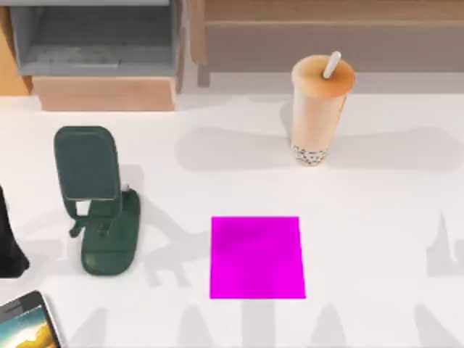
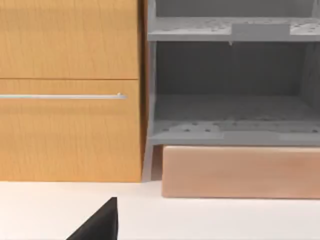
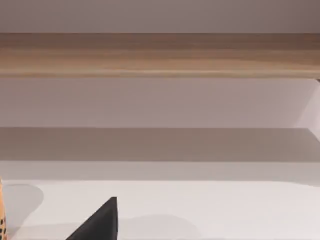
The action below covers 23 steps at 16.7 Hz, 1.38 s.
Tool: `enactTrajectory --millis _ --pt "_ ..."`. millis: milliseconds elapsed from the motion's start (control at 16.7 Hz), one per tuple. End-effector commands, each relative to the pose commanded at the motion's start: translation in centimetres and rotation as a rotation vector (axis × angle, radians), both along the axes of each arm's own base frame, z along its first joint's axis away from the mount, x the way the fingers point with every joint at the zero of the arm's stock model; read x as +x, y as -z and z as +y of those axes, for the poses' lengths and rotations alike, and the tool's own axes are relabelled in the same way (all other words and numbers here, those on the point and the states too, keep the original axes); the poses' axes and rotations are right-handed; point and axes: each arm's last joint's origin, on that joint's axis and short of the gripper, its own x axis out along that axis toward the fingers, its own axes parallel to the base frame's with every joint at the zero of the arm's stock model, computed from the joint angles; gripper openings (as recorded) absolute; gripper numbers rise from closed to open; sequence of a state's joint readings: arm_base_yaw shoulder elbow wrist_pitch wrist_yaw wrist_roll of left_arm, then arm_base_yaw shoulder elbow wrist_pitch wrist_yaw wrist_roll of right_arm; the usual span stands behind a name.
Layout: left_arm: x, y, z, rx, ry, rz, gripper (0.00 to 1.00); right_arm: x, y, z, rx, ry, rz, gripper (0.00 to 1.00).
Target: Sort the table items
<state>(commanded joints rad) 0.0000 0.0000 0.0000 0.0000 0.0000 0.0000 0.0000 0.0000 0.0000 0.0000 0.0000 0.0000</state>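
Left gripper (image 2: 100, 222): finger state can't tell, parked at table's left edge. Bubble-tea cup (image 1: 319, 109) upright at the back, white straw. Smartphone (image 1: 29, 325) front-left corner, screen up.

The white tabletop (image 1: 377, 217) carries a bubble-tea cup (image 1: 317, 109) at the back. A dark green phone stand (image 1: 98, 199), a magenta mat (image 1: 256, 257) and a smartphone (image 1: 29, 326) also lie on it

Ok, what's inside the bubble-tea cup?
The bubble-tea cup stands upright at the table's back, holding peach tea with dark pearls at the bottom and a white straw through the lid.
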Motion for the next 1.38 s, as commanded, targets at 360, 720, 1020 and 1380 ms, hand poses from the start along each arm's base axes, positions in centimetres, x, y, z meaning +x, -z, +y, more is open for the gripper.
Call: enactTrajectory --millis 360,720,1020,1380 --pt "0.2 -1.9 0.0 0.101 -0.003 0.058 1.0 0.0 0.0 0.0 0.0 0.0 0.0 1.0" --pt "3.0 -8.1 0.4 0.487 0.051 0.332 1.0 0.0 0.0 0.0 0.0 0.0 0.0 1.0" --pt "9.6 -11.9 1.3 0.876 0.254 0.672 1.0 0.0 0.0 0.0 0.0 0.0 0.0 1.0" --pt "19.3 -10.6 4.5 1.197 0.699 1.029 1.0 0.0 0.0 0.0 0.0 0.0 0.0 1.0"
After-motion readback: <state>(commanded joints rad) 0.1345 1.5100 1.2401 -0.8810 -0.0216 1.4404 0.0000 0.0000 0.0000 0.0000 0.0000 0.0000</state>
